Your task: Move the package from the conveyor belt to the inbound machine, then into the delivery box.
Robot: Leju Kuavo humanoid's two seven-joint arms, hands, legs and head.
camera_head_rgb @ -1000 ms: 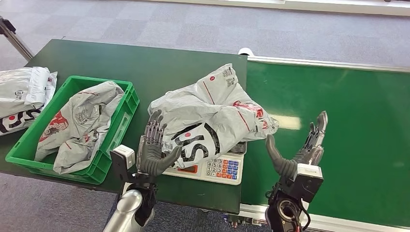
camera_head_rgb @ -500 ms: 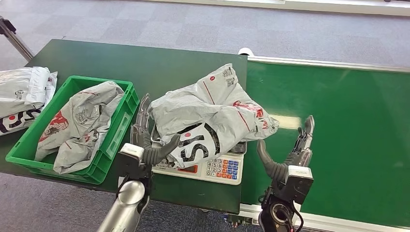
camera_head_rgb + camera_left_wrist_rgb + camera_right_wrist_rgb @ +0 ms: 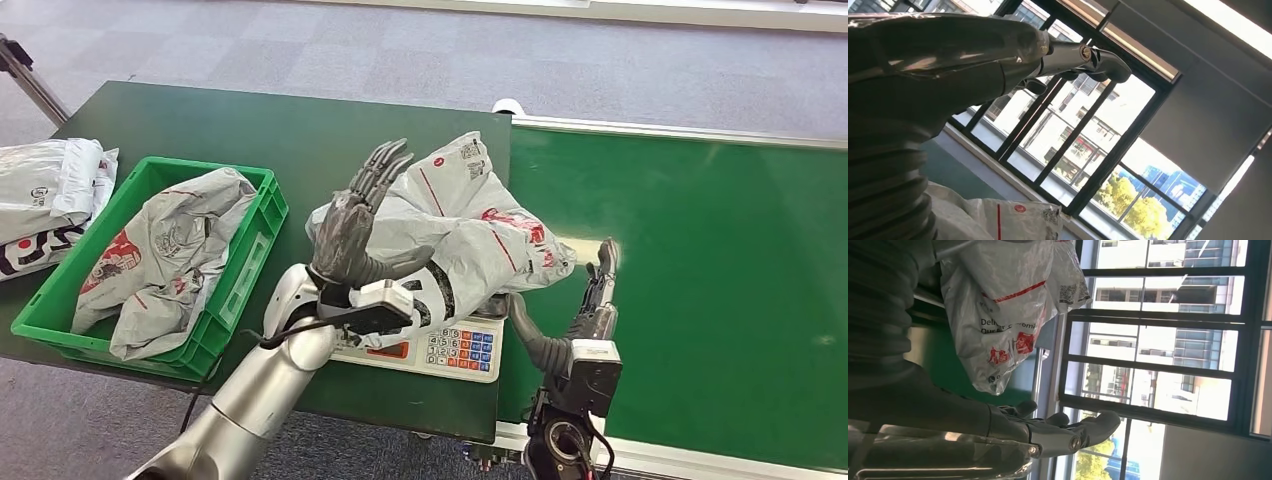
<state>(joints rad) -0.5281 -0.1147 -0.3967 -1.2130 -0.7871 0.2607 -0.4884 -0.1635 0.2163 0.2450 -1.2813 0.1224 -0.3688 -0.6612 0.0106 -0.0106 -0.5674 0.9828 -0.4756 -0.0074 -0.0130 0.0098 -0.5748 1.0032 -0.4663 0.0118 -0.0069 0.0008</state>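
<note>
A crumpled grey package with red and black print lies on the white scale with a keypad, at the table's right end. My left hand is raised in front of the package's left side, empty, its fingers spread and pointing up. My right hand stands empty over the green conveyor belt, thumb and fingers apart, just right of the package. The left wrist view has the package below my left hand. The right wrist view has the package beyond my right hand.
A green crate at the table's left holds another grey package. More grey packages lie left of the crate. The dark green table stretches behind them, with grey floor beyond.
My left hand has risen from the table's front edge beside the scale to the package's left side. My right hand has shifted a little left and down, nearer the package.
</note>
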